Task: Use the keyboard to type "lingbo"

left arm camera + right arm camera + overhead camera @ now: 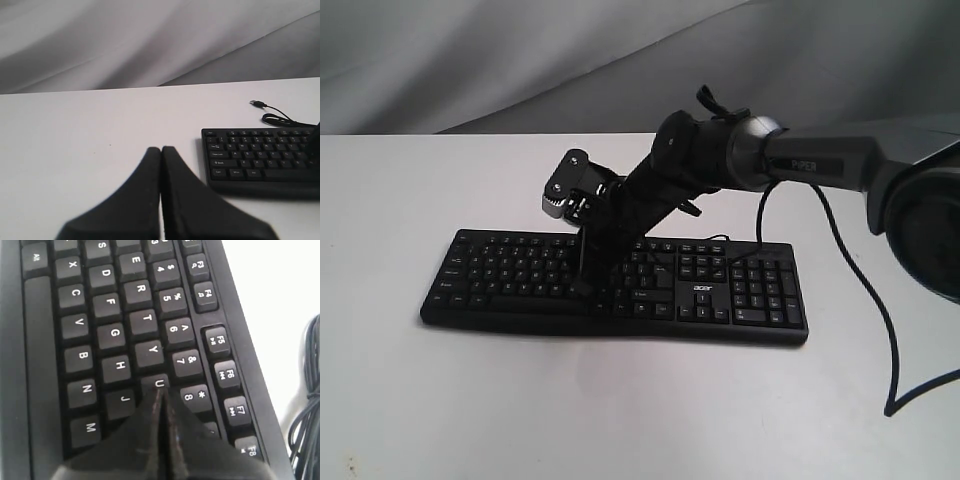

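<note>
The long black keyboard [510, 268] with white legends and an "acer" logo lies across the middle of the white table [620, 400]. My right gripper [584, 286] reaches over from the right and points down at the letter keys in the keyboard's middle. In the right wrist view that gripper [161, 391] is shut and empty. Its tips rest at the edge of the U key [156, 382], next to J and 8, and hide the key behind them. My left gripper [161, 150] is shut and empty above bare table, off the Ctrl end of the keyboard [250, 155]. It does not show in the exterior view.
The keyboard's thin black USB cable [274, 119] lies loose on the table behind it, its plug [257, 103] unconnected. A thicker black cable [850, 250] hangs from the right arm down to the table at the right. A grey cloth backdrop [520, 60] stands behind the table.
</note>
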`<state>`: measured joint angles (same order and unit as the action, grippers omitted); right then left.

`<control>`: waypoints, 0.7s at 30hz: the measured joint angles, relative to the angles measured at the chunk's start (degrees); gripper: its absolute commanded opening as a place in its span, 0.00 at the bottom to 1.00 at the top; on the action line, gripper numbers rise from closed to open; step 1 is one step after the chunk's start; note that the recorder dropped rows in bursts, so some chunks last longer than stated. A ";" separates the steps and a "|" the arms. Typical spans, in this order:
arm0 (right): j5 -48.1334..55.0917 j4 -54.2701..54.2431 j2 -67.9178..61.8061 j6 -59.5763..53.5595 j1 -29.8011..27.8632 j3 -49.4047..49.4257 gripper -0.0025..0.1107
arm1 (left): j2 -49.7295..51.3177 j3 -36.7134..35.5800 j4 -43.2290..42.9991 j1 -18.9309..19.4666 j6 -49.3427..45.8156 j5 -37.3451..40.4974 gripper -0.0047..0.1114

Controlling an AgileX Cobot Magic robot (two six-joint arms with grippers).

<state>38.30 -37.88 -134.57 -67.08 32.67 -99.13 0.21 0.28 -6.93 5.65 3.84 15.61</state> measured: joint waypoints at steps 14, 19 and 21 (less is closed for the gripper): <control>2.97 0.72 2.09 1.71 3.54 0.00 0.02 | 0.00 0.00 0.00 0.00 0.00 0.00 0.04; 3.06 1.20 1.87 1.71 4.29 0.00 0.02 | 0.00 0.00 0.00 0.00 0.00 0.00 0.04; 3.06 1.20 1.82 1.71 4.33 0.00 0.02 | 0.00 0.00 0.00 0.00 0.00 0.00 0.04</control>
<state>41.36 -36.68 -132.75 -65.37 37.01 -99.13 0.21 0.28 -6.93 5.65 3.84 15.61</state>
